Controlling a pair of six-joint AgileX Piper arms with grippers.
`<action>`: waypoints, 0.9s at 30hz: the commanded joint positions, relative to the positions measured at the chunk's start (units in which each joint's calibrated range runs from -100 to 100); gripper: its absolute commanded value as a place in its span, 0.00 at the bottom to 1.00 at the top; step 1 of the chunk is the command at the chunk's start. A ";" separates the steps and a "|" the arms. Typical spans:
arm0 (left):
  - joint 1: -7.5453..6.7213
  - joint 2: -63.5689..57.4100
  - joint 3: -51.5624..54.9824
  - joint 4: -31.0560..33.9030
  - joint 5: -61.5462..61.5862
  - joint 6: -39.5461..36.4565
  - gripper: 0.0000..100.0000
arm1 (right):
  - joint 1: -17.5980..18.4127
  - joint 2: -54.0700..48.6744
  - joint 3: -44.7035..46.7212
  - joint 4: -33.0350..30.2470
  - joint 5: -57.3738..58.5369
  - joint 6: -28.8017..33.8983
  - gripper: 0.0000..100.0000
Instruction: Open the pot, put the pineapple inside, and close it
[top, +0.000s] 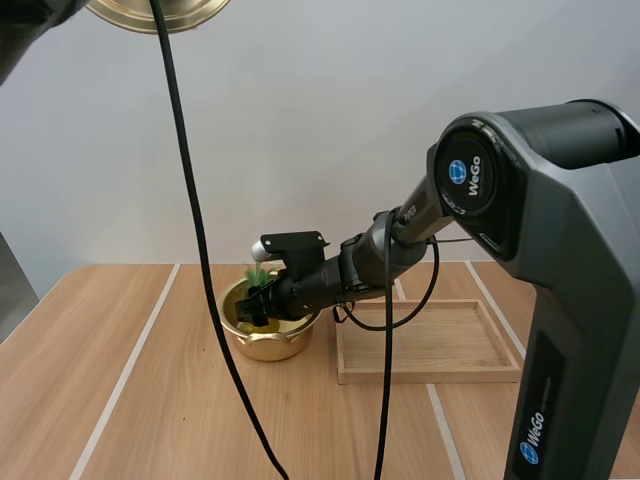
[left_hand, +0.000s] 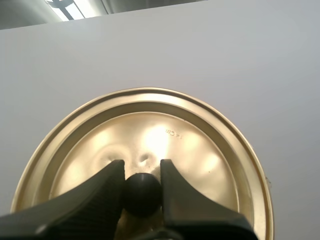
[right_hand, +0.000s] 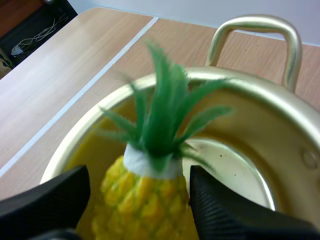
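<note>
My left gripper (left_hand: 142, 187) is shut on the black knob (left_hand: 143, 196) of the golden lid (left_hand: 165, 135), whose top faces the left wrist camera. In the high view the lid (top: 150, 12) hangs far above the table's left side. The golden pot (top: 268, 345) stands open on the table. My right gripper (top: 256, 310) reaches over its rim, open around the yellow pineapple (right_hand: 145, 195). Its green leaves (right_hand: 162, 120) point toward the pot's far handle (right_hand: 255, 30), and its body rests inside the pot.
A shallow wooden tray (top: 430, 345) lies right of the pot, under my right arm. Bare wooden tabletop (top: 120, 360) stretches left of the pot and in front of it.
</note>
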 joint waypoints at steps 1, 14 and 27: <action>-0.19 -0.44 -0.66 0.06 -0.83 -0.53 0.00 | -0.82 2.00 2.75 0.00 -17.27 0.00 1.00; -0.19 -0.44 -0.66 0.06 -0.83 -0.53 0.00 | -0.82 -9.66 2.75 0.00 -15.66 0.00 1.00; -0.19 -0.44 -0.66 0.06 -0.83 -0.53 0.00 | -0.82 -30.12 2.75 0.00 -20.78 0.00 1.00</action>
